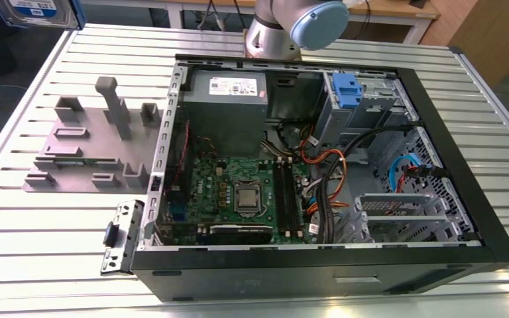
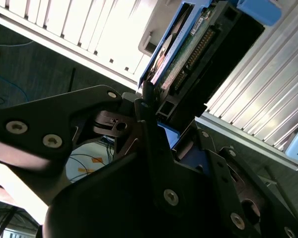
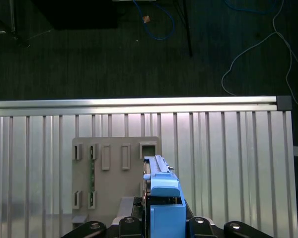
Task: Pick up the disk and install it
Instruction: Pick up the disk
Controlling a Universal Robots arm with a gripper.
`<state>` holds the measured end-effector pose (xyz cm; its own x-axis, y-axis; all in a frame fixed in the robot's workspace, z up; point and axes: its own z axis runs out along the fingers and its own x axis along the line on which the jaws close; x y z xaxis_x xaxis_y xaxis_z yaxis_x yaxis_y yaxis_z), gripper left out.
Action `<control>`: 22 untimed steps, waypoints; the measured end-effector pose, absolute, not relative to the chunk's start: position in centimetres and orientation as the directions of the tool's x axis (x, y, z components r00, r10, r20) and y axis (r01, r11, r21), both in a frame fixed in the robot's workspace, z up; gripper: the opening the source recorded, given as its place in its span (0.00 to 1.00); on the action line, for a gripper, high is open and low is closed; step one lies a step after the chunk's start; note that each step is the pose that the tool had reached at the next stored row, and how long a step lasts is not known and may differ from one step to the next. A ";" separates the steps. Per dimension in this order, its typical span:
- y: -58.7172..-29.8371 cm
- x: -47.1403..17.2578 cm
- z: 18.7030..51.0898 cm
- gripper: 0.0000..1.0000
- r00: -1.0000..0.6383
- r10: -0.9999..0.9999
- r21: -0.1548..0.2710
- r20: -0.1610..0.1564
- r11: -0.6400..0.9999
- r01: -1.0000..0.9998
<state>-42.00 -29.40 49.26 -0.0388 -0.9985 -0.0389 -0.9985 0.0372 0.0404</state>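
A ribbed aluminium table (image 1: 42,252) takes up most of the exterior view, its slats glaring white under strong light along the near edge. Beyond it stand a pale wooden desk (image 1: 396,10) and a wooden cabinet (image 1: 493,46). In the first wrist view, dark carpet (image 3: 89,59) lies past the table's rail, with blue cables (image 3: 156,25) trailing across it

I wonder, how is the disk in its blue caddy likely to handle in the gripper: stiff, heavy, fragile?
The disk is probably rigid: held at one end by the gripper, it shows no sag. Its metal body suggests weight for its size. The exposed circuit board and connector pins look fragile.
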 end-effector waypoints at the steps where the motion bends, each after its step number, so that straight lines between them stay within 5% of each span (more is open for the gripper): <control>1: -29.4 -42.0 49.3 0.36 -0.039 -0.998 0.040 -0.039 0.037 -0.998; 22: -29.4 -42.0 50.1 0.36 -0.039 -0.998 0.040 -0.039 0.037 -0.998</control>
